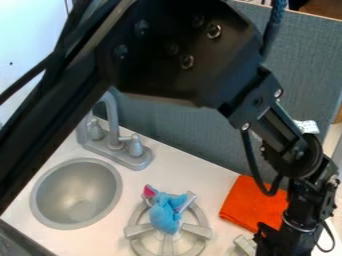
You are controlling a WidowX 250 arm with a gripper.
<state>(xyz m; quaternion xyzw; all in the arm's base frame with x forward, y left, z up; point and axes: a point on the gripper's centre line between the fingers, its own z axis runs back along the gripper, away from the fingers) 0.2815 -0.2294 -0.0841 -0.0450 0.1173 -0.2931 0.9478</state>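
Beside our gripper [284, 241], the orange cloth [252, 202] looks light and limp, best pinched at an edge; we cannot tell how the jaws stand.

Prob. a lab w/ a toy kitchen set up: mini round sink [76, 194], gray faucet [115, 125] & burner grate [137, 231] sat on a white surface [200, 172], w/ a gray fabric partition [300, 70] behind & a robot arm [180, 55] overhead.

The black robot arm [180, 55] enters from the upper left, bends across the top, then slants down rightward to its wrist [304, 160]; the tool [284, 241] hangs at lower right.
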